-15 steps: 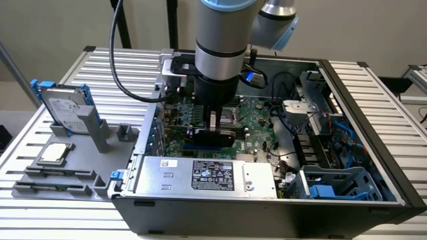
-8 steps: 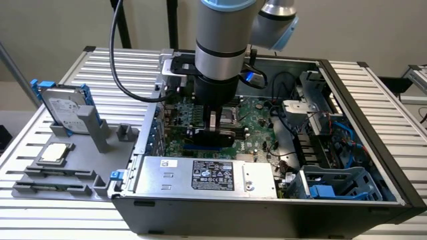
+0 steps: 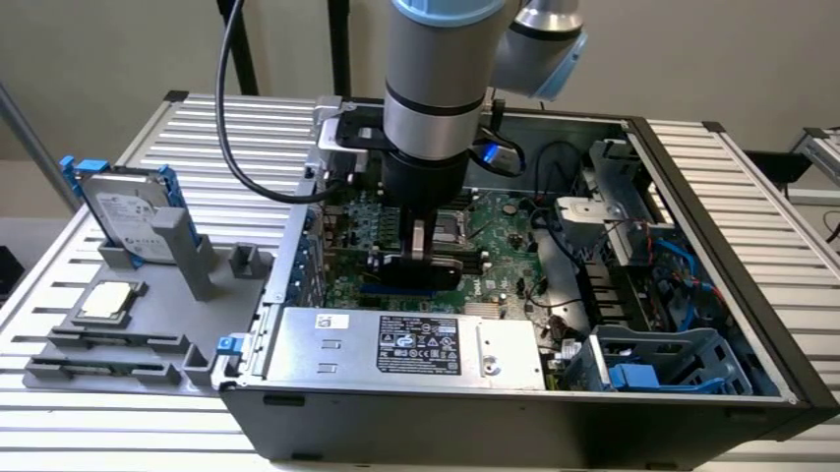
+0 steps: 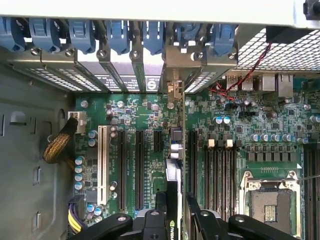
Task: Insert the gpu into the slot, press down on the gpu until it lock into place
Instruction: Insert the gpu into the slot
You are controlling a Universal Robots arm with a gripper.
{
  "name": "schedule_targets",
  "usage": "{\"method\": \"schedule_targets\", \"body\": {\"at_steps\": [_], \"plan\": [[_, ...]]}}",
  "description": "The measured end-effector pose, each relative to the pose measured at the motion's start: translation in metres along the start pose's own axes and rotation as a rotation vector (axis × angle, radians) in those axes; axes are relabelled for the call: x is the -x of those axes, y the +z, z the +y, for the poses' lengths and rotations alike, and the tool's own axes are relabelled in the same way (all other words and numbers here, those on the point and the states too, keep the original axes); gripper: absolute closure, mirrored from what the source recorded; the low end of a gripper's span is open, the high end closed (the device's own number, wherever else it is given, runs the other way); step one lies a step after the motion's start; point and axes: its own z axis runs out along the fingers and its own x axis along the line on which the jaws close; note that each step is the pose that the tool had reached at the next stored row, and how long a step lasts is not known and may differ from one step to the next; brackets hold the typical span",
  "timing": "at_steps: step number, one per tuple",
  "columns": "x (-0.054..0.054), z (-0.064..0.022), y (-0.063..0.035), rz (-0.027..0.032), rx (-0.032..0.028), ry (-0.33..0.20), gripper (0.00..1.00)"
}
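Arm (image 3: 434,88) points straight down, claw (image 3: 420,258) clamped tight.

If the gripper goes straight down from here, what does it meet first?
Probably the slot: the gripper is shut on the gpu, whose lower edge sits right over that blue strip. Depth is unclear.

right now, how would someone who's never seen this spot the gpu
Find the open computer case, then the green motherboard inside it. The gripper reaches down onto it, clamping the gpu: a small flat black card standing on edge above the blue slot. The silver labelled power supply beside it is a far bigger box.
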Motion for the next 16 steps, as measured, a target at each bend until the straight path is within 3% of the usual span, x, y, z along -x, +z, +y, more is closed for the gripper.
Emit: {"method": "schedule_targets", "body": {"at_steps": [16], "plan": [[-0.0001,0.0013,0.0006,-0.0001,-0.0004,0.006,0.74]]}}
